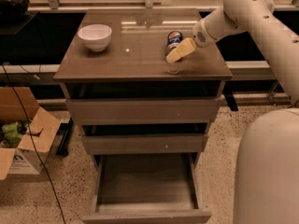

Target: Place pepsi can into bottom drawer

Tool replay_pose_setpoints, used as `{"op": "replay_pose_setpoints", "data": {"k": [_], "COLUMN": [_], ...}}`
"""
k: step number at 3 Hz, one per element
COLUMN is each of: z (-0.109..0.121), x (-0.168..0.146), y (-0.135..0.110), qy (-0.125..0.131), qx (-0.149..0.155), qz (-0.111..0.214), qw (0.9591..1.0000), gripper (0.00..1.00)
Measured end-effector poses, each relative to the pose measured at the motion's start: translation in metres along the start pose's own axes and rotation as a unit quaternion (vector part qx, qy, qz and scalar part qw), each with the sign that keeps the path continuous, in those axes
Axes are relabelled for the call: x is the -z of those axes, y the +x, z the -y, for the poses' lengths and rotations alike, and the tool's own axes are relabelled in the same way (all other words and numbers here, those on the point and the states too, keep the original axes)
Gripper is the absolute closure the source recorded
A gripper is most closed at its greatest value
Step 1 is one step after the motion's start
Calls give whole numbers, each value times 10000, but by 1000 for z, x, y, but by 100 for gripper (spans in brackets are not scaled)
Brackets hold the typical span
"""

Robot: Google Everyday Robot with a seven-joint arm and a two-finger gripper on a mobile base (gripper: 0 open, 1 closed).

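The pepsi can (174,38), blue with a round logo, stands upright on the cabinet top (135,55), right of the middle. My gripper (177,52) reaches in from the upper right and sits against the can's front right side, partly covering it. The bottom drawer (145,190) is pulled wide open below, and nothing shows inside it.
A white bowl (95,36) stands on the cabinet top at the back left. The two upper drawers (142,111) are slightly open. An open cardboard box (21,139) and a black cable (28,125) lie on the floor at left. My white base (268,171) fills the lower right.
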State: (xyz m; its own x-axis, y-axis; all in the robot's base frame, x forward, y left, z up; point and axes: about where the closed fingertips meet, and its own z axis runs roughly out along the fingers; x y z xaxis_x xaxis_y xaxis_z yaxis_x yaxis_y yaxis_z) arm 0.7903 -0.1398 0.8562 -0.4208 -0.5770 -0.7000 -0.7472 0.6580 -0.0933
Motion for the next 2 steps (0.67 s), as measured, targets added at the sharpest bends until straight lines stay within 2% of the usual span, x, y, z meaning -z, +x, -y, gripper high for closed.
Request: {"op": "replay_pose_setpoints", "data": {"k": [1,2], "z": [7,2], "x": [-17,-33], "y": [-3,-11], "qy": [-115,-276], "qx": [-110,-97], "qz": [114,153], "qw": [9998,9995], "gripper": [0,0]}}
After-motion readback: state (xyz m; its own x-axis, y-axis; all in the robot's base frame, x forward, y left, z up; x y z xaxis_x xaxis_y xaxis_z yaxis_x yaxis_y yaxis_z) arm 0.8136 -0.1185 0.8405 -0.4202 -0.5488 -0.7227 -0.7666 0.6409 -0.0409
